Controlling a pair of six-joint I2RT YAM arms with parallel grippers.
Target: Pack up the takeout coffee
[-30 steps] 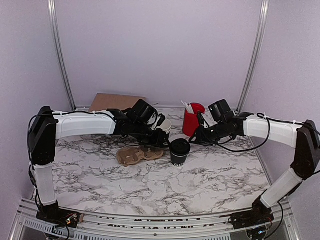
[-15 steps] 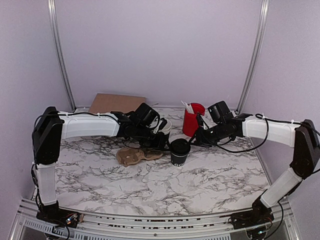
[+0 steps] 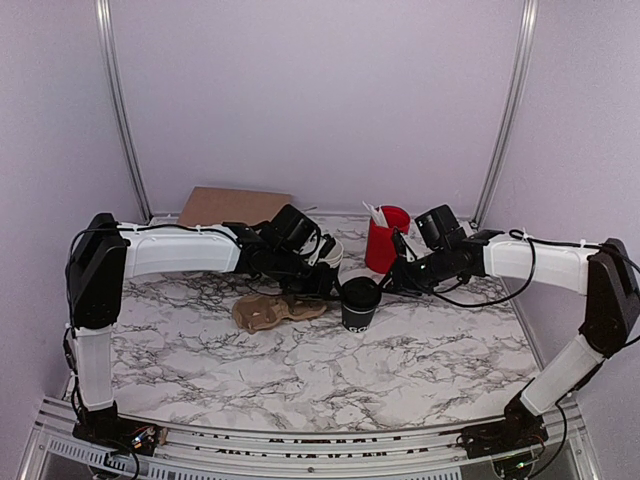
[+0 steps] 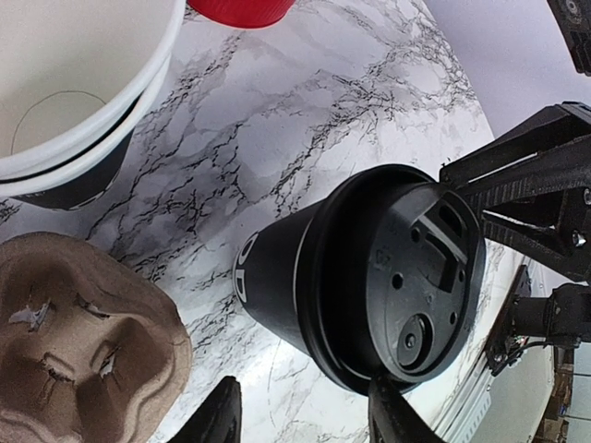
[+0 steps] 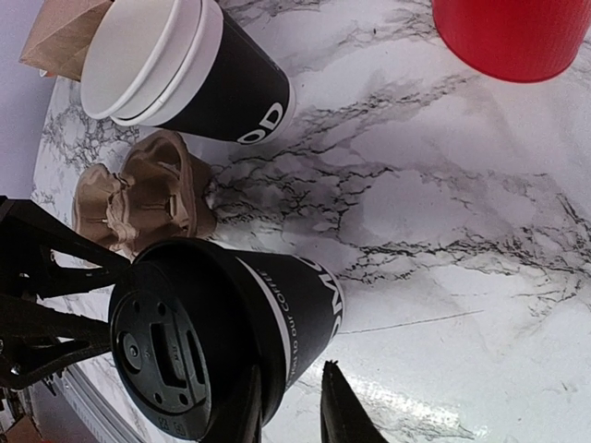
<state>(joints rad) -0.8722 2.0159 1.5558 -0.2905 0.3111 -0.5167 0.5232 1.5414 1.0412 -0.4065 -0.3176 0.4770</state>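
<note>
On the counter (image 3: 300,370), coffee (image 3: 360,303) upright, lidded, near the middle, beside a carrier (image 3: 268,312). Left tool (image 3: 328,288) released, spread just beside the cup. Right tool (image 3: 385,283) narrow at the lid's rim; gripping or not, cannot tell. Behind: cup stack (image 5: 175,69), red cup (image 3: 385,240).

Takeout coffee (image 3: 360,304): one small black paper cup, tapered toward the base, white lettering (image 5: 325,305) on its side, round black plastic lid (image 4: 406,281) fitted on top, standing upright on the marbled tabletop (image 3: 300,370), roughly mid-table.
</note>
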